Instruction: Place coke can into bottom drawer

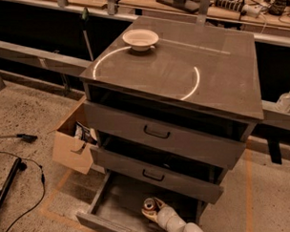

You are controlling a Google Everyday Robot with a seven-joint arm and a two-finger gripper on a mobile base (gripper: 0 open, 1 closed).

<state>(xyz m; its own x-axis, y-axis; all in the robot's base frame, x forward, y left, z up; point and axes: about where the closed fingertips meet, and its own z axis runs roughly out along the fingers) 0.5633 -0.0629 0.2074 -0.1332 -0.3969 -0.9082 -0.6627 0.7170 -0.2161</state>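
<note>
The grey cabinet has three drawers. The bottom drawer (114,199) is pulled out and open at the lower middle of the camera view. The coke can (149,204), with its silver top showing, sits inside that drawer near its middle. My gripper (154,212) reaches in from the bottom right on a white arm and is around the can, low inside the drawer. The middle drawer (152,174) and top drawer (158,133) have black handles and stand slightly ajar.
A white bowl (140,39) rests on the cabinet top. A cardboard box (73,143) stands at the cabinet's left side. Black cables (19,168) lie on the floor at left. A bottle (286,100) sits on a ledge at right.
</note>
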